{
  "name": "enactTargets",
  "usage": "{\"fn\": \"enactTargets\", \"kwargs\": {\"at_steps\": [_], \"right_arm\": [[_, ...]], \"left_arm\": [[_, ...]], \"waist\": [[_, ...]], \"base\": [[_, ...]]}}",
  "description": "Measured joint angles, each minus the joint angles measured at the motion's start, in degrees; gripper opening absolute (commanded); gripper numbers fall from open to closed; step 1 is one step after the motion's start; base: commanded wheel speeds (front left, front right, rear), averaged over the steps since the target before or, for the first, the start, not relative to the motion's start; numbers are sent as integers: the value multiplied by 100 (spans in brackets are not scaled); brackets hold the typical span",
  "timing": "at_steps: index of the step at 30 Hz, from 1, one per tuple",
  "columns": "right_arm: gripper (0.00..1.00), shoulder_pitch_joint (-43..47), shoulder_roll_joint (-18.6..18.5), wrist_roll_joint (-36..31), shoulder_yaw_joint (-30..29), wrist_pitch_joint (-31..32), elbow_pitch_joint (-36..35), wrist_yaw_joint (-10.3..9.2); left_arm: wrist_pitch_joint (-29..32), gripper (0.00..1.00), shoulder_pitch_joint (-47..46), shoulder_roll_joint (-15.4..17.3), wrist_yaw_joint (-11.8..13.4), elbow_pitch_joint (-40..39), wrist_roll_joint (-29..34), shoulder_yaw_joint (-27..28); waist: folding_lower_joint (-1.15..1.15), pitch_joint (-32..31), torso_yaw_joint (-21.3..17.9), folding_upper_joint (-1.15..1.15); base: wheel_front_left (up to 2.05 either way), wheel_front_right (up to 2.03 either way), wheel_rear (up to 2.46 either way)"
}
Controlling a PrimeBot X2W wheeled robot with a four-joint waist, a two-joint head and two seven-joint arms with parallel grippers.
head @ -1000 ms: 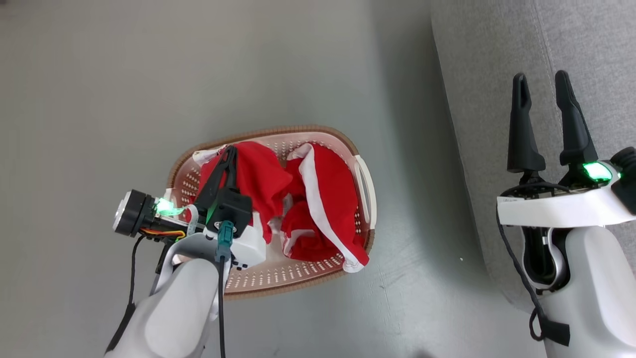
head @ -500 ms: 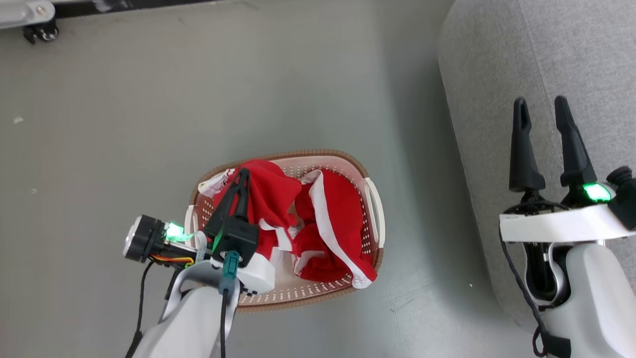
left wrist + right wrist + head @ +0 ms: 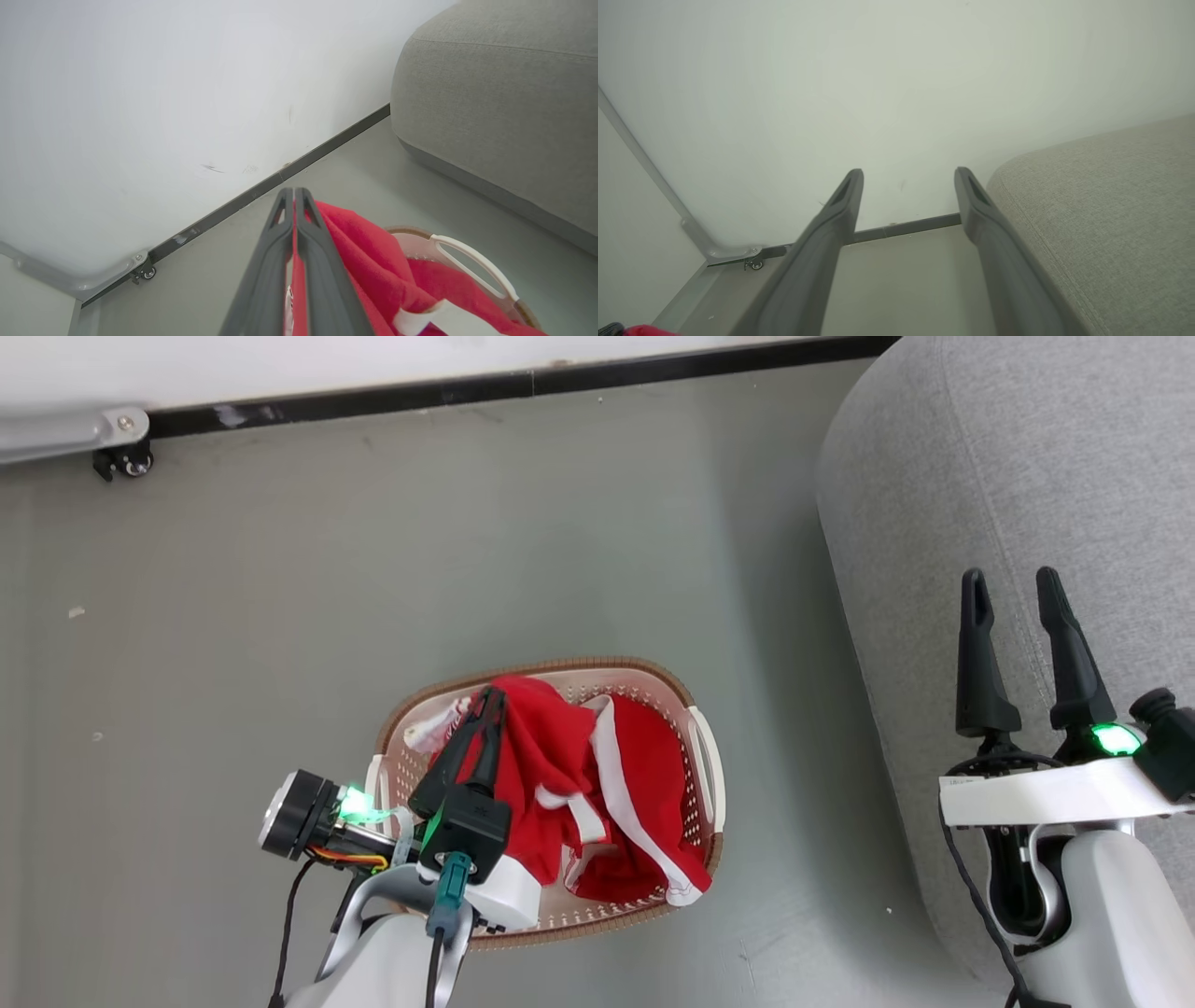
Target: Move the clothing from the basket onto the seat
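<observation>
The clothing (image 3: pixel 551 756) had been drawn up into a peak, pinched in the left end effector (image 3: pixel 487 697) over the basket (image 3: pixel 616 665) on the floor (image 3: pixel 560 523), its length trailing down inside, with the seat (image 3: pixel 980 476) alongside and the right end effector (image 3: pixel 1010 577) spread.

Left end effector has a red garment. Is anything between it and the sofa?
Nothing visible blocks it. The garment hangs from the shut left end effector over the basket, and floor lies between the basket and the sofa. The open right end effector hovers above the sofa's near edge, so steer clear of it.
</observation>
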Motion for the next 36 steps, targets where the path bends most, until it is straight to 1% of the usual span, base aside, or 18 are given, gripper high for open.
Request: {"fn": "enactTargets", "kwargs": {"at_steps": [1,9,12,17,22,33,36], "right_arm": [[100,16,1,-1,-1,0,7,0],[100,40,1,-3,5,0,13,0],[100,146,1,-58,5,0,24,0],[100,231,2,-109,1,0,38,0],[100,232,2,-231,2,0,41,0],[100,382,2,-382,3,0,35,0],[100,388,2,-454,2,0,34,0]], "left_arm": [[0,100,26,3,0,-46,0,-2],[-20,100,155,-4,-10,-303,-56,-47],[-24,100,246,-19,-53,-422,-210,-5],[-25,100,408,-64,-53,-570,-580,249],[-25,100,503,-24,-42,-665,-757,482],[-25,100,745,44,156,-979,-1204,1080],[-25,100,837,105,164,-1032,-1355,1270]], "waist": [[0,-30,0,0],[0,-258,-3,0],[0,-341,-3,0],[0,-482,4,0],[0,-627,21,0],[0,-961,76,0],[0,-1056,93,0]], "base": [[0,0,0],[0,0,0],[0,0,0],[0,0,0],[0,0,0],[0,0,0],[0,0,0]]}}
